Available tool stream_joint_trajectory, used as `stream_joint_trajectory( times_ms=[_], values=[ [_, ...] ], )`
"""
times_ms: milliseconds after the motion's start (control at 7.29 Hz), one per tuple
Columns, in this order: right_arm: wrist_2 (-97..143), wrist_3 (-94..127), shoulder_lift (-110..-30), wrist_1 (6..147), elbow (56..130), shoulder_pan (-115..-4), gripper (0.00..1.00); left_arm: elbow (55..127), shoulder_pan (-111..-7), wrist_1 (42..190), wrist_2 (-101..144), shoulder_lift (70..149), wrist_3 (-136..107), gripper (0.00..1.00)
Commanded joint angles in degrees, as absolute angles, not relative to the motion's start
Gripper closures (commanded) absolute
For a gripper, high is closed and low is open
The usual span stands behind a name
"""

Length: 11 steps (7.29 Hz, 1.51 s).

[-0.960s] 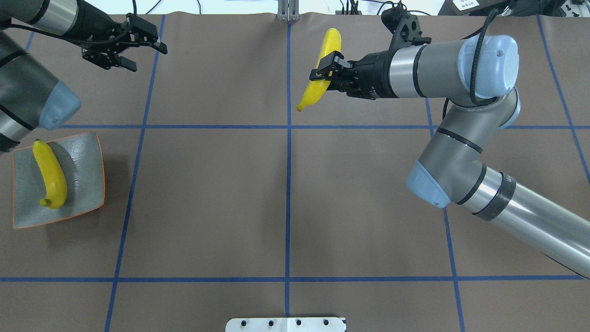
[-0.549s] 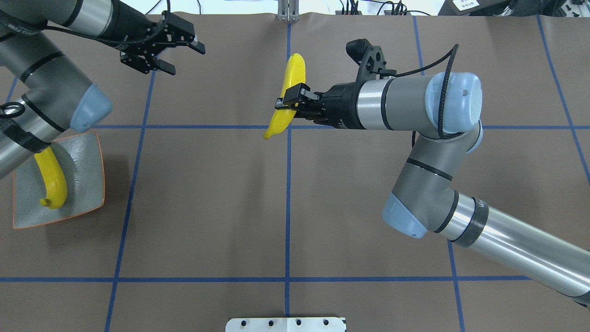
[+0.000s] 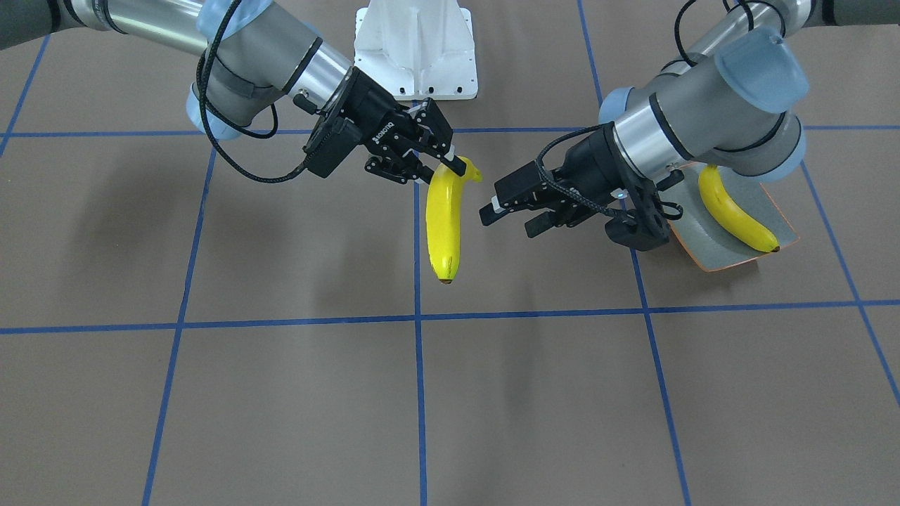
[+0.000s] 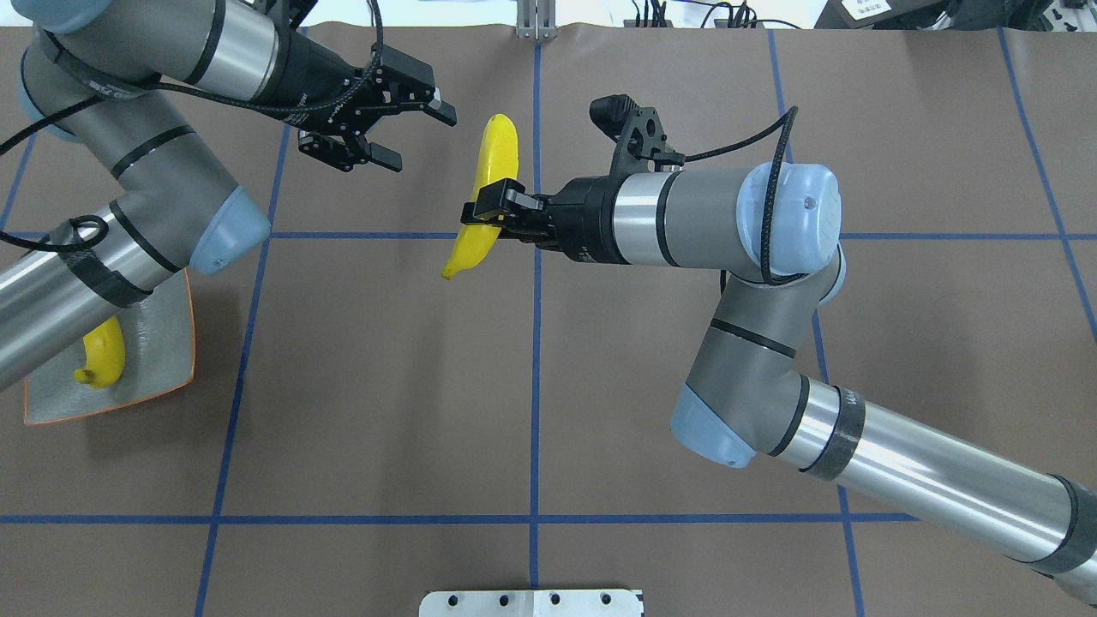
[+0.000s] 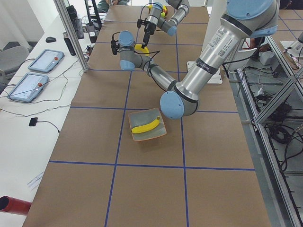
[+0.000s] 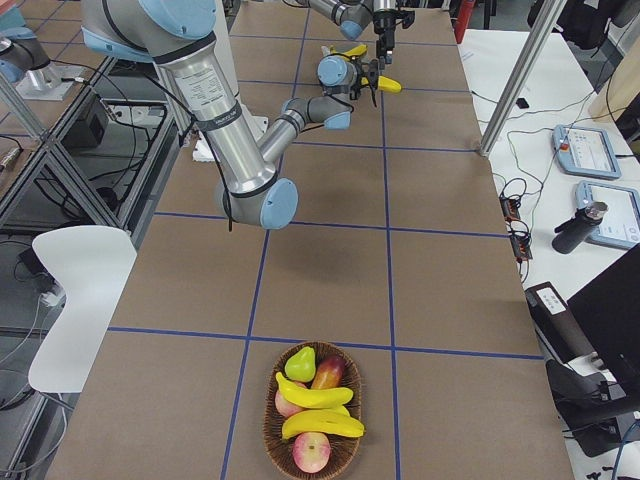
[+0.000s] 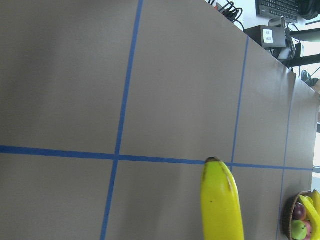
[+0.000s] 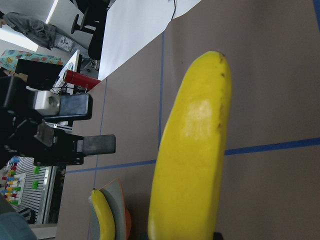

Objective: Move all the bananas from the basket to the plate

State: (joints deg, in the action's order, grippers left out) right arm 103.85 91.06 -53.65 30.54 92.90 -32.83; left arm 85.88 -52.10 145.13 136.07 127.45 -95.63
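My right gripper (image 4: pixel 485 208) is shut on a yellow banana (image 4: pixel 491 176) near its stem end and holds it above the table's far middle; the banana (image 3: pixel 443 225) hangs clear of the surface. My left gripper (image 4: pixel 420 135) is open and empty just to its left, a short gap away. The grey-green plate (image 4: pixel 163 343) sits at the near left, half under my left arm, with one banana (image 3: pixel 735 211) on it. The basket (image 6: pixel 267 420) at the table's right end holds two bananas (image 6: pixel 318 397), a pear and apples.
The white robot base (image 3: pixel 415 49) stands at the near edge between the arms. Blue tape lines (image 4: pixel 536 377) divide the brown table. Tablets and cables (image 5: pixel 45 61) lie on a side desk beyond the table.
My right arm has carried the banana leftward and nearer, across the centre line. My left arm has swung right towards it, gripper still open, and now covers much of the plate in the overhead view.
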Motion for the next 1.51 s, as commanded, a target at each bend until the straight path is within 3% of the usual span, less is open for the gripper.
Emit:
stream_joint_trajectory(
  times_ms=[0,412,686,823,960,1098,1235,1372],
  values=[
    [103.8,91.05,-53.44,23.32,89.4,-32.26,1.0,85.78,-50.46,147.82,136.14,127.79,-96.94,0.01],
    [103.89,91.05,-52.56,23.12,89.56,-32.26,1.0,85.78,-47.99,149.68,135.88,127.79,-96.94,0.03],
    [103.97,91.05,-52.38,23.12,89.56,-32.26,1.0,85.78,-47.64,149.76,135.88,127.79,-96.94,0.1],
    [104.15,91.05,-52.38,23.12,89.47,-32.26,1.0,85.78,-47.64,149.77,135.79,127.97,-96.94,0.23],
    [104.24,91.05,-52.47,23.03,89.56,-32.26,1.0,85.69,-47.64,149.94,135.79,128.23,-96.94,0.53],
    [104.24,91.05,-52.38,23.03,89.56,-32.26,1.0,85.69,-47.64,150.12,135.79,128.23,-96.94,1.0],
    [104.15,91.05,-52.3,23.03,89.65,-32.26,0.95,85.69,-47.46,150.47,135.79,128.23,-96.94,1.0],
    [103.98,91.05,-52.29,22.85,89.82,-32.34,0.01,85.69,-47.46,150.56,135.79,128.15,-96.94,1.0]
  ],
)
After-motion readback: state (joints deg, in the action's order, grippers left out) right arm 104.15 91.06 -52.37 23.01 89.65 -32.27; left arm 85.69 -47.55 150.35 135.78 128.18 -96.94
